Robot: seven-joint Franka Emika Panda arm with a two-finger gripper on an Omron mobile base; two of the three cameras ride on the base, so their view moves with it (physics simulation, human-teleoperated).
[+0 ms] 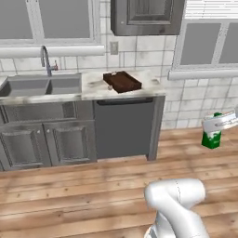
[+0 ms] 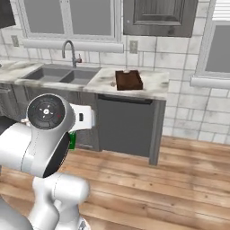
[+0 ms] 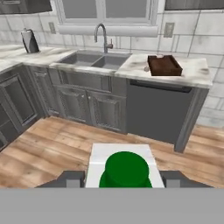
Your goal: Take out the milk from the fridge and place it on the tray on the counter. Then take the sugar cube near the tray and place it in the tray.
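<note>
Hand [image 3: 124, 183] grips my milk [image 1: 212, 135] (out of the fridge); tray [image 1: 122, 82] placement and sugar cube [image 1: 109, 87] remain.

- I see open air over the wood floor [image 3: 65, 144] between my held milk [image 3: 124, 168] and the counter [image 3: 194, 70].
- The tray [image 3: 164, 65] is bare inside, open from above.
- Behind it stands the tiled wall [image 1: 144, 51]; the upper cabinet [image 1: 146, 16] hangs overhead.
- The faucet [image 3: 101, 35] rises left of the tray, well apart.
</note>
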